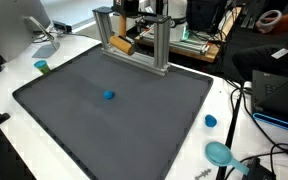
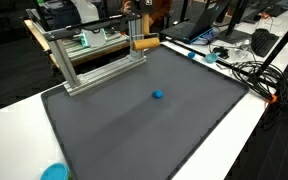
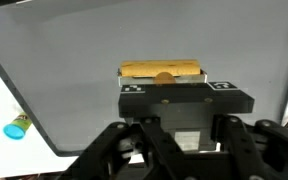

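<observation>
Pincer: the pincer (image 3: 162, 84) pinches the tan cylindrical wooden roller (image 3: 139, 70) by its upright handle, probably so it stays level.
Roller: held beside the silver aluminium frame (image 1: 165, 48), at the rear edge of the dark grey mat (image 1: 84, 120).
Nearby: a small blue ball (image 1: 108, 96) lies mid-mat, well apart.

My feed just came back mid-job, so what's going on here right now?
The gripper is shut on a wooden roller and holds it close to the aluminium frame at the back edge of the dark mat. Whether the roller rests on anything cannot be told. A small blue object lies alone near the middle of the mat, untouched and well away from the gripper.
</observation>
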You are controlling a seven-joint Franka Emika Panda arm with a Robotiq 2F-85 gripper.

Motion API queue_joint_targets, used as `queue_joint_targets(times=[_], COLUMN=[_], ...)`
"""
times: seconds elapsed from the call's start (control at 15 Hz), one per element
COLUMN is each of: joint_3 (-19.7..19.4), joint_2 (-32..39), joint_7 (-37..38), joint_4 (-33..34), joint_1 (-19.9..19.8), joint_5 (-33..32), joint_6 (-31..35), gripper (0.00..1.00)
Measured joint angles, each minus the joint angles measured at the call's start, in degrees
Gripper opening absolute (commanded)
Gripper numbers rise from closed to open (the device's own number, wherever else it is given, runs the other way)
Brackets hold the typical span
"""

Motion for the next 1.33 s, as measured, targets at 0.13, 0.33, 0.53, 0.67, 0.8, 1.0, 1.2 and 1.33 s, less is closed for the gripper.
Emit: queue_joint_targets(times=[0.13, 0.33, 0.53, 0.67, 0.8, 1.0, 1.2, 1.33], joint_3=[-0.2, -0.2, -0.4, -0.8, -1.5, -2.4, -3.5, -4.6], joint_2=[0.7, 0.0, 0.5, 1.9, 4.6, 11.1, 18.9, 23.9], joint_7=[-0.1, -0.1, -0.5, -3.2, -6.8, -11.8, -16.5, -17.7], joint_4=[-0.4, -1.0, -0.8, 0.7, 4.2, 11.9, 20.1, 24.6], joint_1=[0.4, 0.9, 1.2, 1.8, 2.7, 3.6, 3.8, 3.6], joint_5=[0.0, 0.0, 0.0, 0.1, 0.5, 1.0, 2.1, 2.4], joint_6=[0.2, 0.2, 1.9, 3.3, 3.4, 3.0, 0.9, -0.3], gripper=[0.48, 0.23, 0.23, 0.23, 0.23, 0.23, 0.23, 0.23])
